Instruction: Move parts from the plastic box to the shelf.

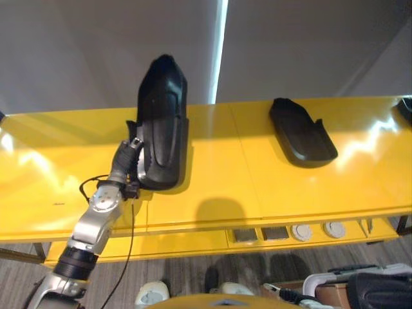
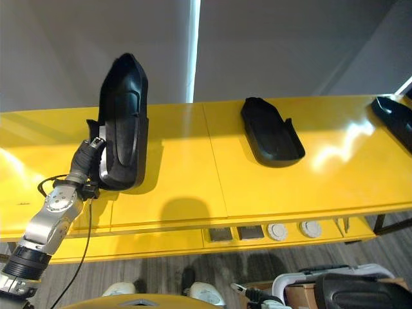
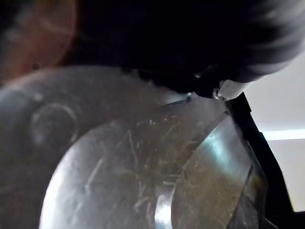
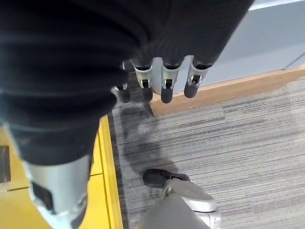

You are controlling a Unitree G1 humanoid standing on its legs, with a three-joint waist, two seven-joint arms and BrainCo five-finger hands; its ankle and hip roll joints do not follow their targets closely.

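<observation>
Left hand (image 1: pixel 132 154) gripping upright black part (image 1: pixel 162 122) on yellow shelf (image 1: pixel 212 193), second part (image 1: pixel 301 132) lying flat nearby, right hand (image 4: pixel 162 81) empty, fingers relaxed above floor (image 4: pixel 228 138)

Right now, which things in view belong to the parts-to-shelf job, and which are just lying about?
Job:
- left hand, holding a black part tilted up on the yellow shelf
- second black part, lying flat on the shelf
- third black part, at the shelf's right end

Lying about:
- round white caps, lower ledge
- right hand, idle over carpet
</observation>
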